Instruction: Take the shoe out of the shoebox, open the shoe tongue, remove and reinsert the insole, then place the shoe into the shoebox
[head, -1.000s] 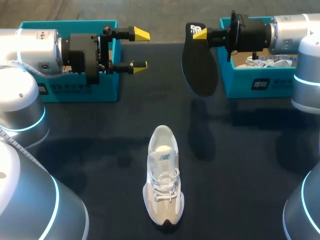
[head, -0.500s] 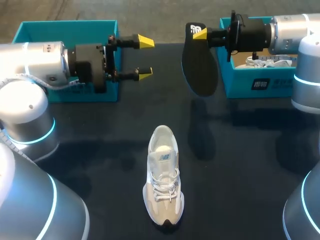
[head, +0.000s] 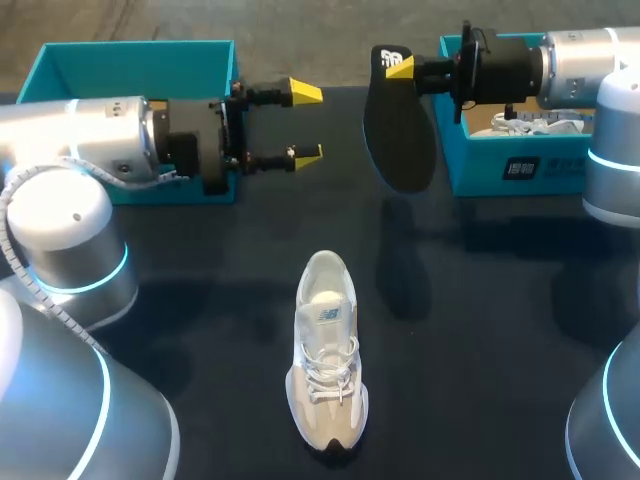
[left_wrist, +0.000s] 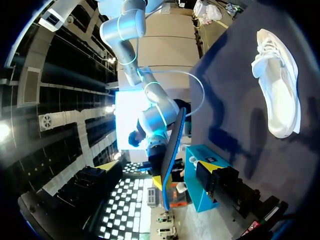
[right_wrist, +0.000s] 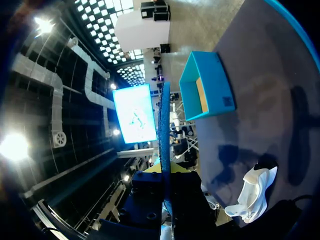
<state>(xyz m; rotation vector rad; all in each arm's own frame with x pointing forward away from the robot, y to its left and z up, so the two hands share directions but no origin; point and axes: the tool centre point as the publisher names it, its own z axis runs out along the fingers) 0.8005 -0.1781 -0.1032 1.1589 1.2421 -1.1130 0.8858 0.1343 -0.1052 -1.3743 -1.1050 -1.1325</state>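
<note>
Since a second ago your left arm has slid in from its side toward the middle of the table (head: 500, 330), carrying the left gripper (head: 306, 123) nearer the insole (head: 398, 130). Your right arm, the insole and the shoe (head: 327, 360) have not shifted.

You see the shoe lying on its sole on the near middle of the table. Its long axis runs near to far, with the toe toward you and the heel opening toward the far edge. The dark insole hangs above the table between the two shoeboxes, and its length lies roughly in line with the shoe's.

The head view gives you the insole's broad face. Both wrist views show it only edge-on, as a thin blue-edged strip. The right wrist view also takes in the left shoebox (right_wrist: 205, 87) beyond that strip, and the left wrist view the right shoebox (left_wrist: 200, 195) behind it.

Your right gripper (head: 400, 68) is clamped on the insole's far, narrower end, so the rest hangs free. Your left gripper's jaws stand apart with nothing between them. The insole is ahead of them, near but not touching, and the shoe is well apart from both grippers.
</note>
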